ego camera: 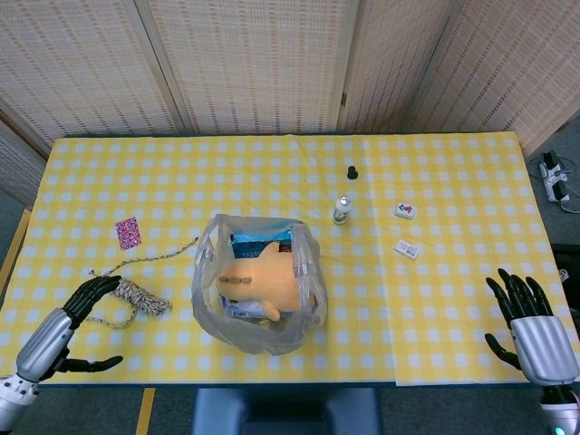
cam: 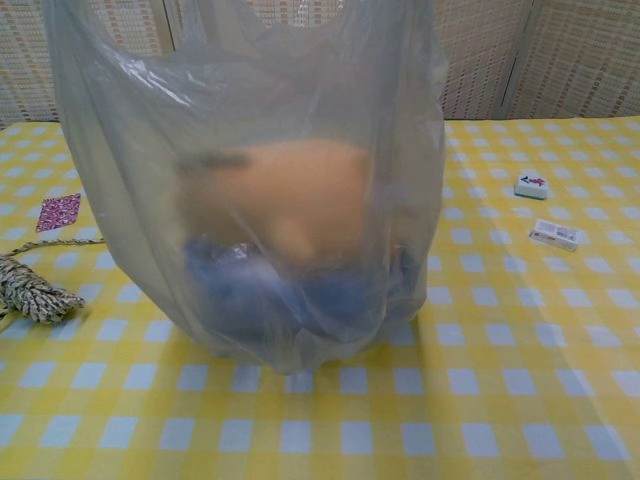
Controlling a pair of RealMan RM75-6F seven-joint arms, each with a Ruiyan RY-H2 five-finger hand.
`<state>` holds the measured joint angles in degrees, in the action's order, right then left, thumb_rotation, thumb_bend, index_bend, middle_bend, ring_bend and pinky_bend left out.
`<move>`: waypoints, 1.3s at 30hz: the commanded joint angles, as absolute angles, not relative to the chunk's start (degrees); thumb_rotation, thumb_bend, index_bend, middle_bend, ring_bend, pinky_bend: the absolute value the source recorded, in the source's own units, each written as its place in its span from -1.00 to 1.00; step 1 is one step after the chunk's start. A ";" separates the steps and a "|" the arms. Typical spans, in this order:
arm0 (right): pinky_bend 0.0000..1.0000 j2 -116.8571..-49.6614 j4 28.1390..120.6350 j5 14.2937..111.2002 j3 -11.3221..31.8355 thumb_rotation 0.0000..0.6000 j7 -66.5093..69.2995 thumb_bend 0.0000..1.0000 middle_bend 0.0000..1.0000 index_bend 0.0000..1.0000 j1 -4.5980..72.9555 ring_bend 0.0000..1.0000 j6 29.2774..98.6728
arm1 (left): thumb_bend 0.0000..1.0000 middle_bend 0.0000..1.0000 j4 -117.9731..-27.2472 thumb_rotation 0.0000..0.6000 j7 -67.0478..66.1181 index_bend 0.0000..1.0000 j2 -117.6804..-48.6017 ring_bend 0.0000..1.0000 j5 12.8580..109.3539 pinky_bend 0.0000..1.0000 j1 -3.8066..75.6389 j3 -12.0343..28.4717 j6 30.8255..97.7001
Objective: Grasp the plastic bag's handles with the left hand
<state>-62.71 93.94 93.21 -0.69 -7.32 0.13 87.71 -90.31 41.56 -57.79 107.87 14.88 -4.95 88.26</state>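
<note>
Plastic bag (ego camera: 260, 288) handles are not yet held: the left hand (ego camera: 80, 317) is seen at the near-left edge of the yellow checked table (ego camera: 453, 181), fingers apart and holding nothing, beside a coil of rope (ego camera: 132, 294) and well apart from the bag, while the right hand (ego camera: 527, 319) is likewise spread at the near-right edge. The bag is stood upright near the table's front centre, mouth open upward, long axis vertical, an orange plush toy (ego camera: 267, 281) inside — its handles should be gathered from above and closed on together.
</note>
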 commanded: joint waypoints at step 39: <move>-1.00 -61.77 93.92 91.45 -0.69 1.00 -4.22 -0.40 -1.00 -1.00 1.42 -1.00 85.04 | -0.94 -0.83 -97.42 1.00 56.77 -0.90 -54.80 -1.00 112.98 -1.00 34.85 -4.98 78.91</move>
<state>-61.77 93.93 91.44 -0.68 -4.23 1.42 85.04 -97.27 56.84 -54.84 112.90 34.71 -4.95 79.03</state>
